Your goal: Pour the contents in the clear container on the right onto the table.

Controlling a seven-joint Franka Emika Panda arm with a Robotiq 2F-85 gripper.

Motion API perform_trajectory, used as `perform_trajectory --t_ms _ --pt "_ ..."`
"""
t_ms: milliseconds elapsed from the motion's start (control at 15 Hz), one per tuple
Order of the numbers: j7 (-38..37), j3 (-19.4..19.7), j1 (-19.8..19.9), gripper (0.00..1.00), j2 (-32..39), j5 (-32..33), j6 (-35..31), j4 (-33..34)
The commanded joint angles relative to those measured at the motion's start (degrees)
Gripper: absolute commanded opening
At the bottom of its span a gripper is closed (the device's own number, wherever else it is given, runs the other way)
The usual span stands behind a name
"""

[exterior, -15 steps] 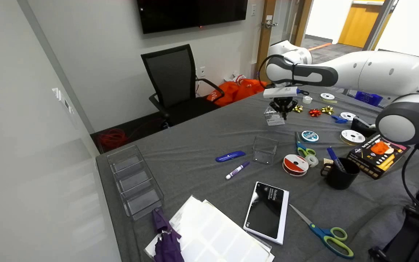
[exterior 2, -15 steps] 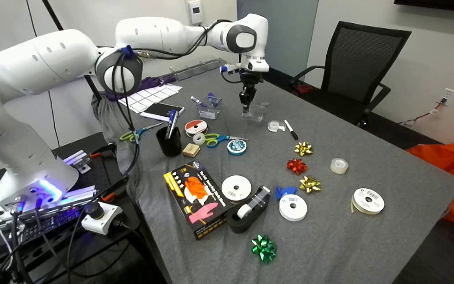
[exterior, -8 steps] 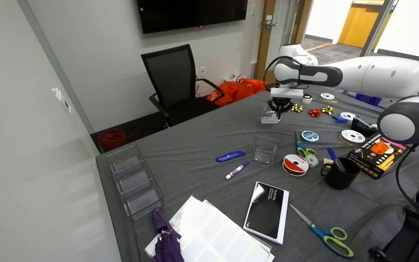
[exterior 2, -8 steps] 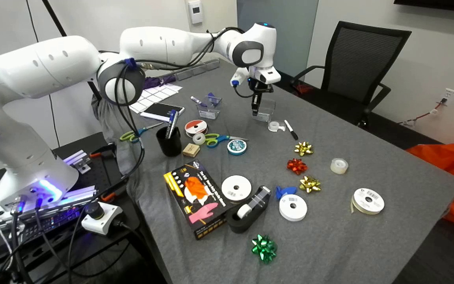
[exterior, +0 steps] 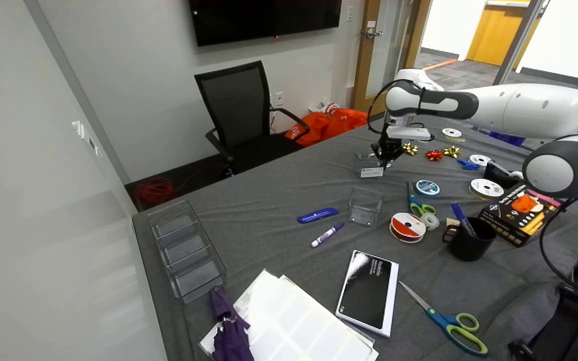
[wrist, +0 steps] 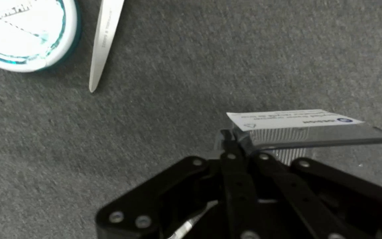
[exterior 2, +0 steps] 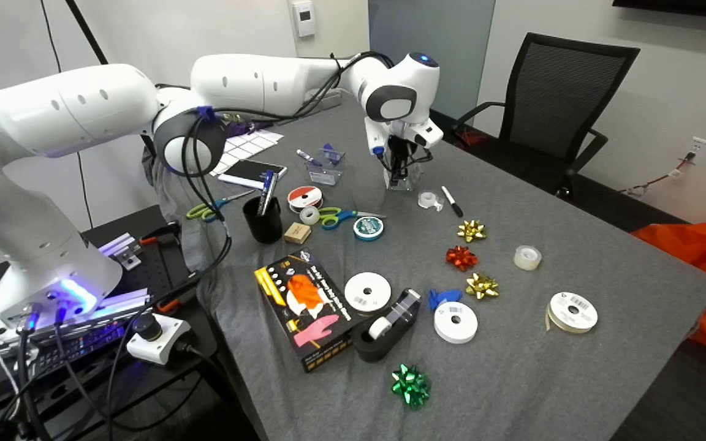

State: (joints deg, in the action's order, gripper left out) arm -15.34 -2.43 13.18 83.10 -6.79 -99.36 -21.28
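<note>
In an exterior view, the white arm (exterior 2: 236, 79) stretches from the left edge to the upper middle of the frame, where the end effector (exterior 2: 397, 177) points downward, partly covering the clear container (exterior 2: 413, 177). On the grey tabletop (exterior 2: 549, 257), a black mug (exterior 2: 264, 224) with pens (exterior 2: 266, 193) stands left of centre; a printed box (exterior 2: 304, 300) and a tape dispenser (exterior 2: 377, 349) lie at lower middle, above a green bow (exterior 2: 411, 386).
</note>
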Motion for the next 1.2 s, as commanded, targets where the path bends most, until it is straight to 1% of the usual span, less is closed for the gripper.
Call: perform_trajectory --t_ms 0,67,133,267,333,400,533,733,867,1000,1133 --pt "5.96 -1.08 1.03 0.29 0.76 -1.09 1.39 -0.34" --pt "6.18 -0.79 1.06 0.29 0.61 -0.84 1.83 -0.41" --pt "6.09 -0.59 1.0 0.35 1.12 -0.71 3.1 0.49" --pt "5.48 -0.47 0.75 0.5 1.61 -0.67 4.52 0.85" --pt "5.3 -0.43 0.67 0.57 0.74 -0.69 4.8 -0.5" --pt "5.27 -0.43 0.64 0.65 0.91 -0.69 5.12 -0.43" --pt "5.29 -0.57 0.61 0.77 1.13 -0.83 5.47 -0.3" --pt "5.31 -1.19 0.62 0.98 1.22 -1.43 6.67 0.39" --pt "5.42 -1.92 0.7 1.0 0.99 -2.19 7.26 0.6" --pt "5.27 -2.4 0.68 1.0 0.18 -2.78 6.22 -0.59" --pt "4.87 -2.67 0.58 1.0 -0.07 -3.16 5.58 -0.45"
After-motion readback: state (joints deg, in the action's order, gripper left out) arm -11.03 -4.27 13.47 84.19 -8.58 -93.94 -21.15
